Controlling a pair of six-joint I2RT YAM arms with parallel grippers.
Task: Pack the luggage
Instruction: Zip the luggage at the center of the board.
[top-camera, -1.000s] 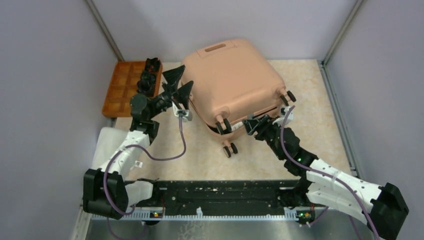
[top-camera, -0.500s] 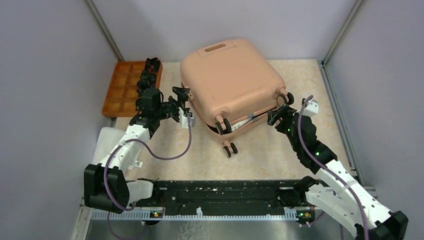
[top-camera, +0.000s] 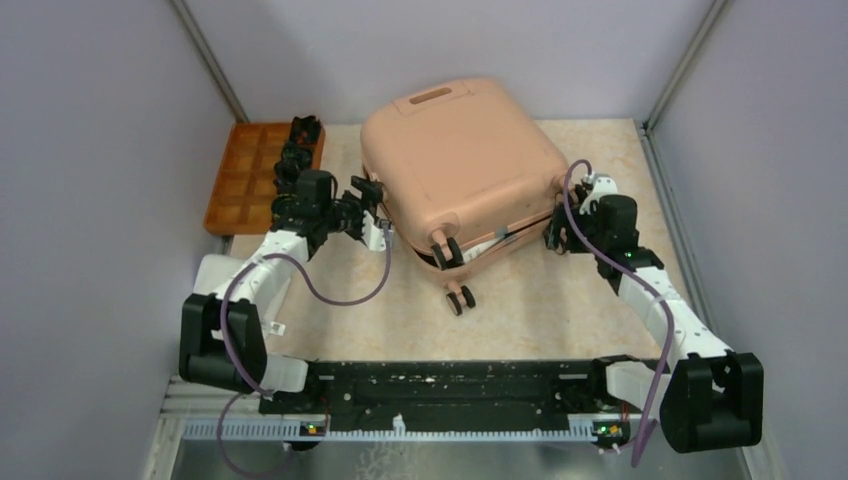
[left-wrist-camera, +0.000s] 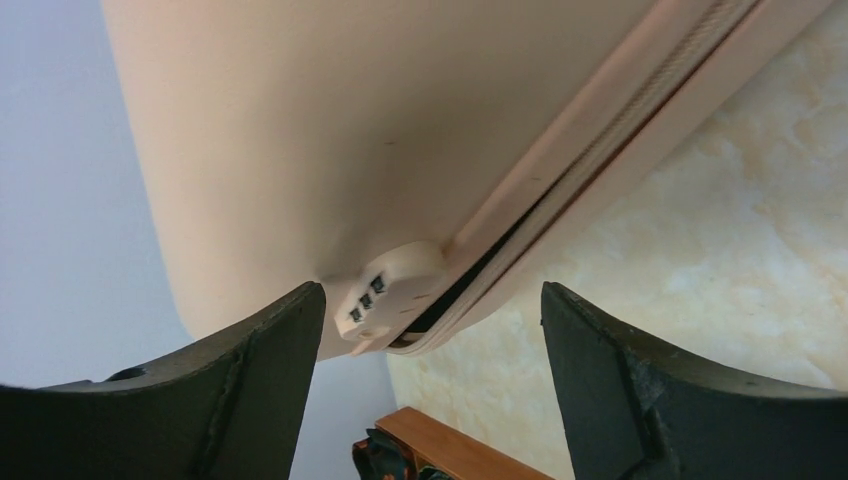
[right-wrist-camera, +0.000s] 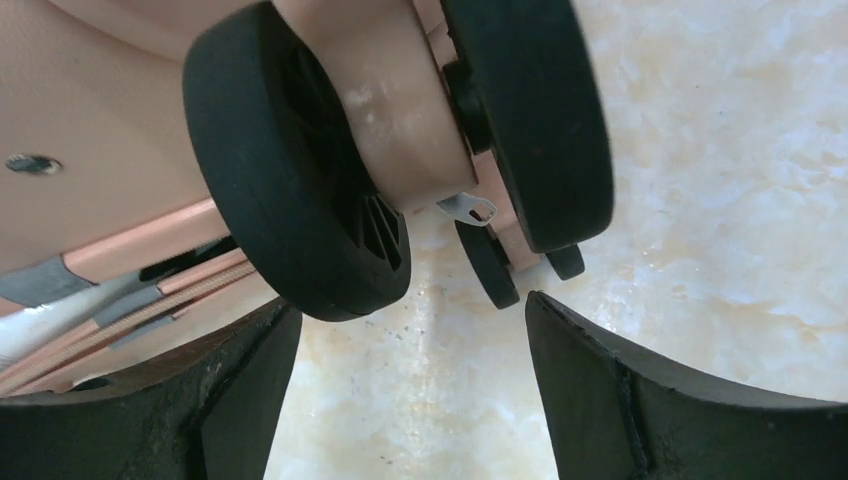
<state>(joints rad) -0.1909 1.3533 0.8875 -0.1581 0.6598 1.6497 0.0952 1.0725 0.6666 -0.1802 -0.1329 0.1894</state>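
The peach-pink luggage (top-camera: 460, 160) lies flat at the back middle of the table, its lid nearly down on the lower shell. A dark slit shows along the seam beside the combination lock (left-wrist-camera: 385, 295). My left gripper (top-camera: 372, 208) is open at the luggage's left edge. In the left wrist view the luggage (left-wrist-camera: 330, 130) and its lock sit just beyond the left gripper (left-wrist-camera: 432, 292), untouched. My right gripper (top-camera: 557, 232) is open at the right front corner. A black wheel (right-wrist-camera: 300, 170) hangs just ahead of the right gripper (right-wrist-camera: 410, 305), nothing between its fingers.
An orange compartmented tray (top-camera: 250, 180) sits at the back left, with small dark items (top-camera: 300, 140) in its right-hand cells; its edge (left-wrist-camera: 470, 455) shows in the left wrist view. Grey walls close in the table on three sides. Two more wheels (top-camera: 460, 298) stick out at the front.
My right arm swung from the luggage's front edge round to its right corner, jaws opening wider. My left gripper dropped lower along the left edge. The luggage stayed put.
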